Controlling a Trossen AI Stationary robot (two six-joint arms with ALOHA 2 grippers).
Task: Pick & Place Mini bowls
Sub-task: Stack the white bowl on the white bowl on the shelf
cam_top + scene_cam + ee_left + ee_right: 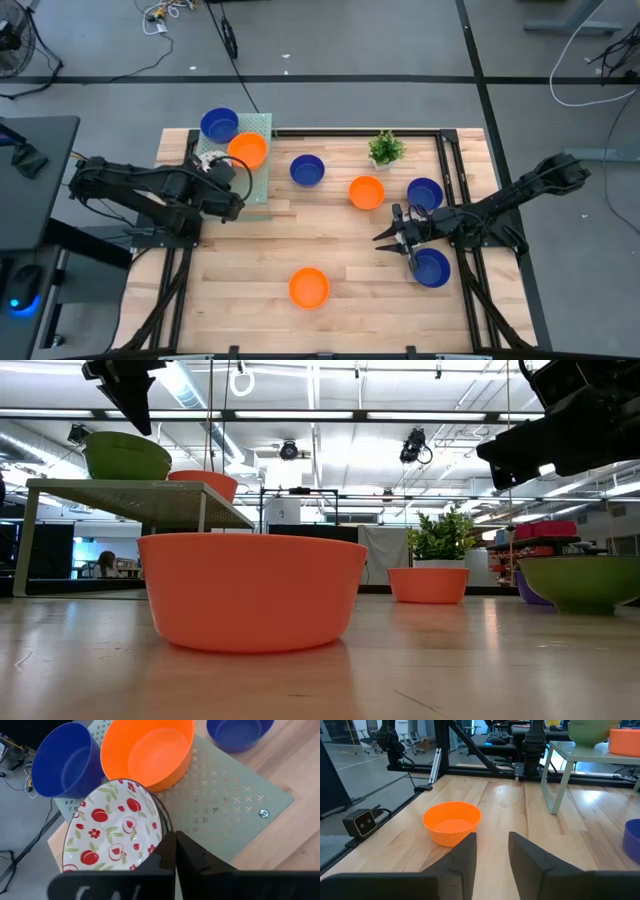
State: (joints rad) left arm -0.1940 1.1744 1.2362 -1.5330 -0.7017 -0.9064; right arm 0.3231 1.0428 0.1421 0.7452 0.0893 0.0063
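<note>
My left gripper (217, 167) (175, 835) is at the pale green perforated rack (258, 160) and is shut on a white mini bowl with a red fruit pattern (112, 827) (209, 160). A dark blue bowl (219, 125) (67, 760) and an orange bowl (247, 150) (147, 750) stand on the rack next to it. My right gripper (386, 232) (492, 847) is open over the bare table, level, pointing toward the left edge. An orange bowl (451, 822) (309, 287) sits ahead of it and a blue bowl (432, 268) is just at its near side. My left gripper pinches the white patterned bowl by its rim (164, 822), on the side away from the blue bowl. The shut fingers (167, 852) cover the exact place of contact. The bowl sits over the rack's corner, close against the orange bowl. What its underside rests on is hidden.
Other bowls stand on the table: blue (307, 170), orange (366, 192) and blue (424, 193). A small potted plant (385, 148) is by the far edge. Bare wood lies in the middle and near left of the table (240, 270). The rack stands on thin legs (552, 785).
</note>
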